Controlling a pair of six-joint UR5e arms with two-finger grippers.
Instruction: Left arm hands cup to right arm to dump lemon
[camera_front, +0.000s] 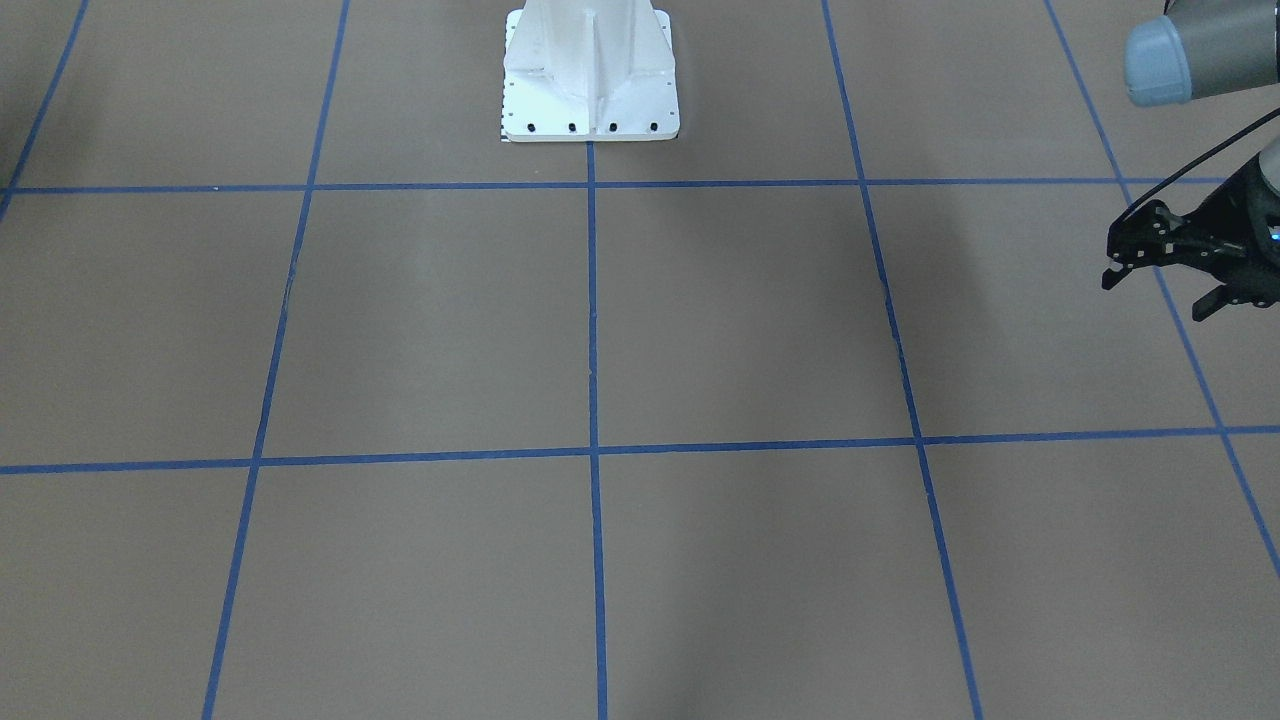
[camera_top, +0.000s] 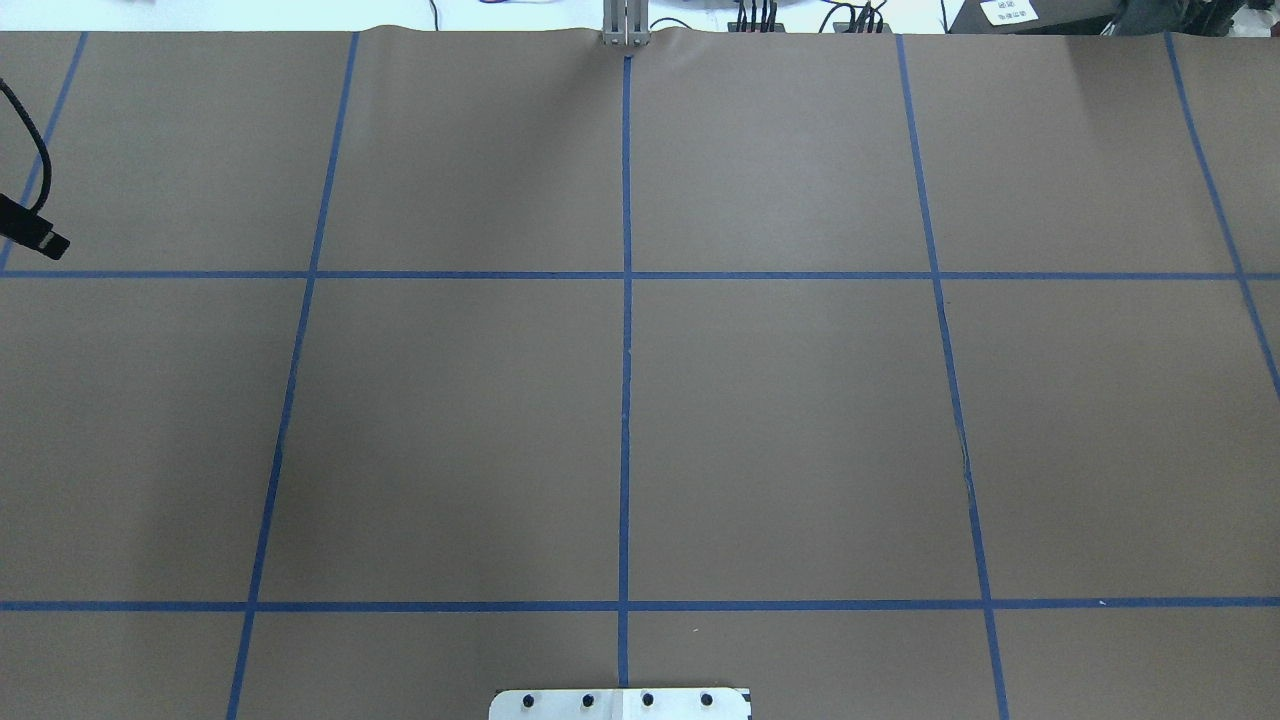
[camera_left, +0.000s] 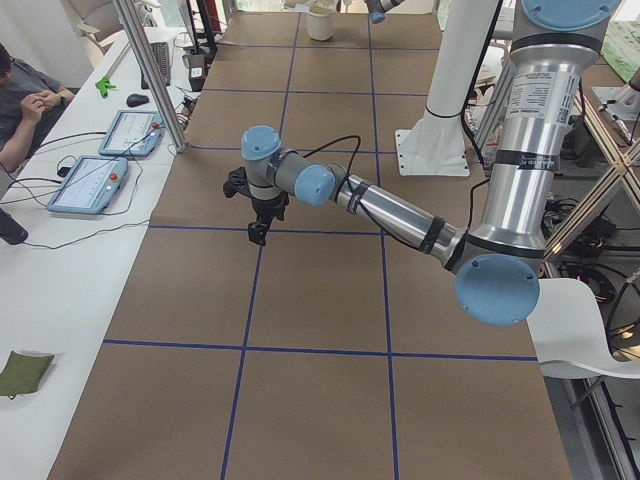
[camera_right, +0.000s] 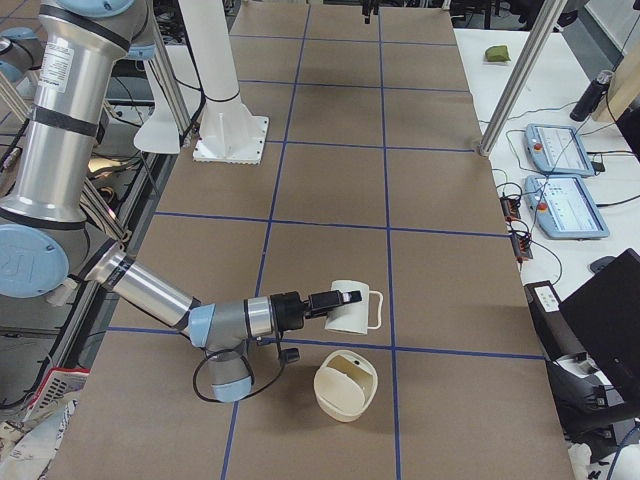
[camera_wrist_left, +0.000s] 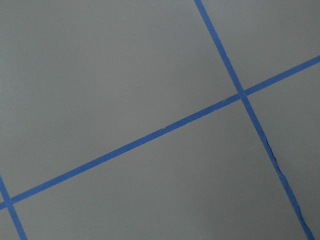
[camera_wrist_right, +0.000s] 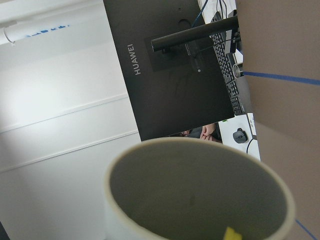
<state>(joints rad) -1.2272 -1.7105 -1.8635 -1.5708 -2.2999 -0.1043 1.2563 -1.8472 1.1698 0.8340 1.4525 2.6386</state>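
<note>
The cup, a white mug with a loop handle, hangs tipped over above the table at the robot's right end. My right gripper is holding it across its body. In the right wrist view the cup's grey inside fills the lower frame, and a sliver of yellow, the lemon, shows at the bottom edge. My left gripper hovers open and empty over the table's other end. It also shows as the left gripper on the near arm in the exterior left view.
A cream bowl stands on the table just below the tipped cup. The white robot pedestal sits at mid-table. Tablets and a monitor lie beyond the table edge. A person sits at the side bench.
</note>
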